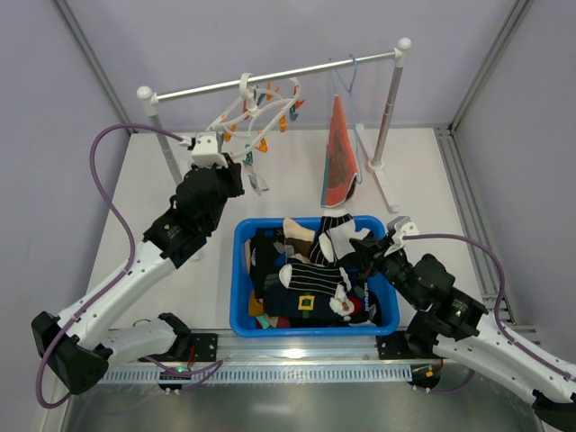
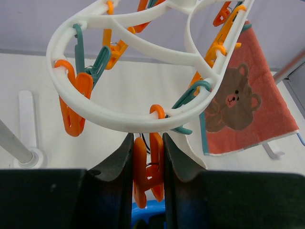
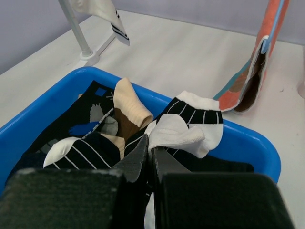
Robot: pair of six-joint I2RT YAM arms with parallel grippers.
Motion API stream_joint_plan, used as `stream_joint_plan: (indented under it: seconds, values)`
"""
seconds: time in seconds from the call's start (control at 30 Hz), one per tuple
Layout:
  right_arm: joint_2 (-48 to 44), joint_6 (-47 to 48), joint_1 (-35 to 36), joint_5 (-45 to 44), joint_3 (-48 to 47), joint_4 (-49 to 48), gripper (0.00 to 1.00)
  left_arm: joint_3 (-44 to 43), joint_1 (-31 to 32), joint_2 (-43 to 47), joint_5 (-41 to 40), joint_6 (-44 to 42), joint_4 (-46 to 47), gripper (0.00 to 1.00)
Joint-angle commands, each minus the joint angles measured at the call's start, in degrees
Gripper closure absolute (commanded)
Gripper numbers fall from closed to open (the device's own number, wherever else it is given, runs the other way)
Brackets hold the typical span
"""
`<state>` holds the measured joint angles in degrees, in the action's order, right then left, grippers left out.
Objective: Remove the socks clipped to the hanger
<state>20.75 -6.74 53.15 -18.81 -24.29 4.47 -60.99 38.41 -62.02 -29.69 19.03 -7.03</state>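
Observation:
The white oval hanger [image 1: 256,112] hangs from the rack rod, with orange and teal pegs dangling from it. In the left wrist view its ring [image 2: 143,121] is just above my fingers. My left gripper [image 2: 148,157] is shut on an orange peg [image 2: 147,167], squeezing it from both sides. A white sock with dark stripes [image 1: 256,180] hangs below the hanger beside that gripper [image 1: 241,171]; it also shows in the right wrist view [image 3: 107,14]. My right gripper [image 3: 152,155] is shut on a white sock [image 3: 176,136] over the blue bin [image 1: 241,270], which holds several socks.
An orange bear-print cloth [image 1: 339,153] hangs on a pale-blue wire hanger at the right of the rod [image 1: 288,79]. The rack's posts and feet [image 1: 382,171] stand behind the bin. The bin's rim [image 3: 248,143] lies in front of the right gripper.

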Motion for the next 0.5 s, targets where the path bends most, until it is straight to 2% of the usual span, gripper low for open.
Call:
stream_joint_plan:
  seconds: [0.0,0.1,0.17,0.2,0.23,0.47]
  values:
    - [1.5,-3.6,0.3,3.9,-0.8,4.1,0.95,0.3,-0.4,2.0,1.0,-0.3,-0.8,1.0]
    - [1.9,-4.0,0.9,4.0,-0.8,4.9,0.92,0.3,-0.6,2.4,0.9,-0.4,-1.1,1.0]
    - [1.4,-3.9,1.3,3.1,-0.8,4.7,0.53,0.2,-0.7,2.6,0.9,-0.3,-1.5,1.0]
    - [0.6,-3.7,1.6,2.9,-1.2,4.8,0.12,0.2,-0.8,2.7,1.1,-0.3,-1.6,1.0]
    - [0.1,-3.7,1.6,2.3,-1.4,4.8,0.01,0.2,-0.8,2.8,1.2,-0.2,-1.6,1.0]
    - [-0.9,1.1,1.7,4.7,-2.7,0.8,0.0,0.0,-1.0,3.2,2.8,0.1,-2.0,1.0]
